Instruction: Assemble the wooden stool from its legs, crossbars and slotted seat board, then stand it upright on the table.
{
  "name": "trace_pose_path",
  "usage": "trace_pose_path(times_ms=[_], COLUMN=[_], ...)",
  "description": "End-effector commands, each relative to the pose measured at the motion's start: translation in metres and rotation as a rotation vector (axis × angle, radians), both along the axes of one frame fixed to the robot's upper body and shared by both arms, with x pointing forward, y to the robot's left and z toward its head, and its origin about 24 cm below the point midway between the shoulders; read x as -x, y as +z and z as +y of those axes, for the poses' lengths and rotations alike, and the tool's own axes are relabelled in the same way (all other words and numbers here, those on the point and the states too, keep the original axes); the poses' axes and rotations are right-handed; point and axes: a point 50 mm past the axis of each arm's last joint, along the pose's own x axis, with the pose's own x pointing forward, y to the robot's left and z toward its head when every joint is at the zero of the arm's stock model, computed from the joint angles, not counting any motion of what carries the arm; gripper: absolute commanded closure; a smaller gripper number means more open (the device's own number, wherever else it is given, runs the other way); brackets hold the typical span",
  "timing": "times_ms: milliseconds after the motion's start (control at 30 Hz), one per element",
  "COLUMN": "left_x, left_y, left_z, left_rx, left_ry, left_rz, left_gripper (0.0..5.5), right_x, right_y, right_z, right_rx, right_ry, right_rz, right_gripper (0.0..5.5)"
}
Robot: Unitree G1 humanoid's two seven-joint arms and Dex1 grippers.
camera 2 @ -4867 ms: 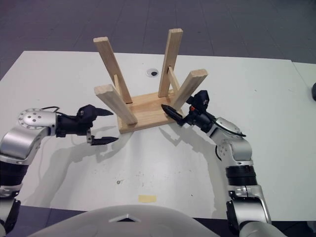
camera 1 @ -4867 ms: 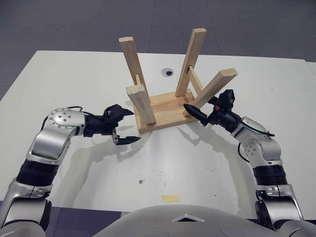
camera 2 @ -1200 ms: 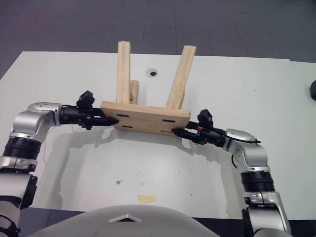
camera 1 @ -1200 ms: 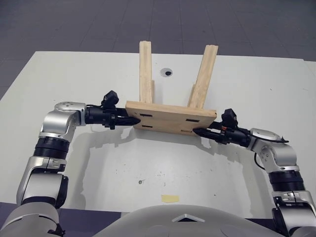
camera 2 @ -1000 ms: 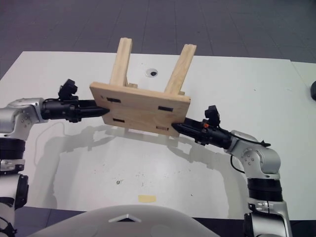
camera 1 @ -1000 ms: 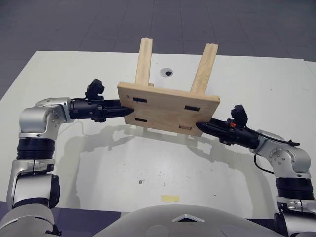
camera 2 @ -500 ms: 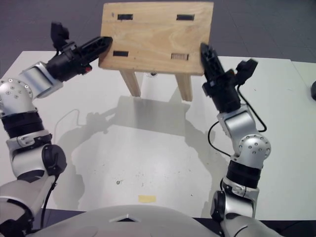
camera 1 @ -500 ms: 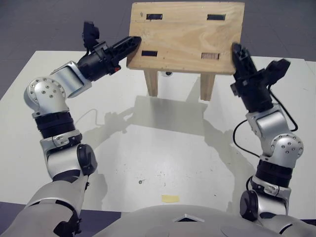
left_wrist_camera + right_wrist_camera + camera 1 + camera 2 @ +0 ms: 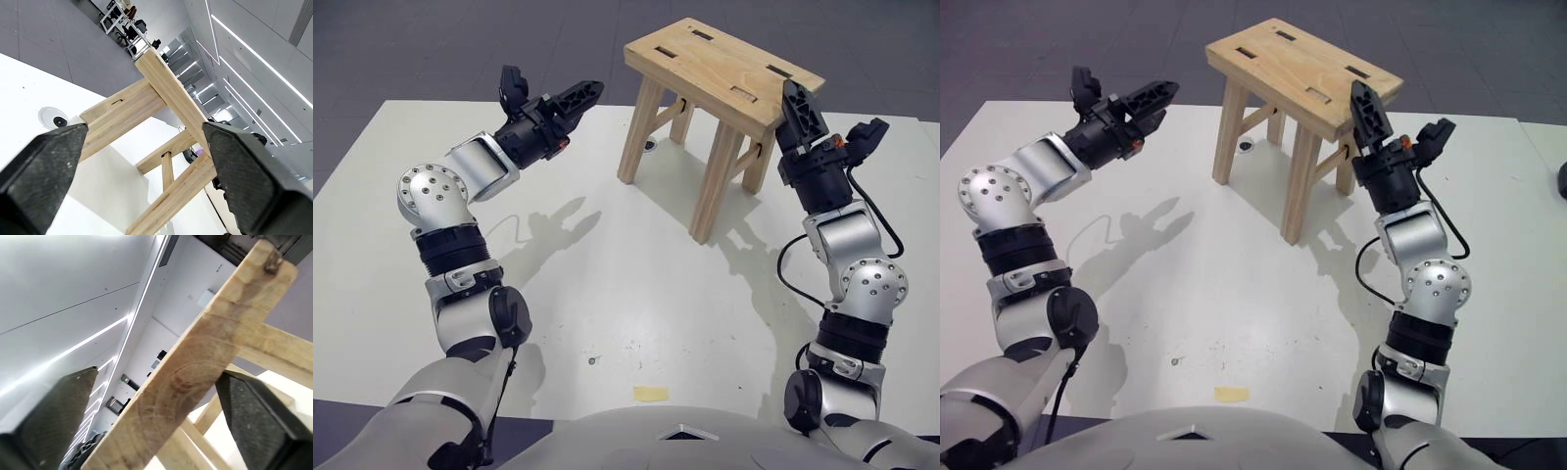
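The assembled wooden stool (image 9: pixel 720 73) stands upright on the white table (image 9: pixel 607 294), at the back and right of centre. Its slotted seat board (image 9: pixel 1302 61) faces up and its legs (image 9: pixel 713 186) rest on the tabletop. My left gripper (image 9: pixel 576 101) hangs open in the air to the left of the stool, clear of it. The left wrist view looks at the stool's legs and crossbars (image 9: pixel 146 105) between the open fingers. My right gripper (image 9: pixel 800 98) is open at the seat's right corner, and the seat's edge (image 9: pixel 195 362) runs between its fingers.
A round cable hole (image 9: pixel 1247 145) sits in the table behind the stool's left leg. A small yellow piece of tape (image 9: pixel 652 394) lies near the front edge. The tabletop in front of the stool and to its left is bare.
The stool went from upside down, to lifted with its seat facing me, to standing on its legs. My left gripper let go and is now clear of the stool; the right stays at the seat's edge.
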Motion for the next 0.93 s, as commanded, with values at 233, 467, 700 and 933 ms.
trace_pose_path(times_ms=[233,467,700,933], left_x=[0.027,0.031,0.042,0.040], left_y=[0.000,-0.017,-0.012,-0.014], left_z=[0.020,0.030,0.059,0.056], left_rx=[-0.171,-0.488,-0.624,-0.572], left_ry=[0.254,0.488,0.749,0.811], left_rz=[-0.192,-0.306,-0.398,-0.374], left_gripper=[0.11,0.11,0.11,0.11], right_x=[0.075,0.058,0.036,0.012], right_y=[-0.044,-0.093,-0.098,-0.090], right_z=[-0.003,-0.036,-0.015,0.016], right_rx=[0.117,0.488,0.707,0.899], right_ry=[0.128,-0.429,-0.632,-0.585], right_rz=[0.049,0.293,0.260,0.098], right_gripper=[0.12,0.12,0.12,0.12])
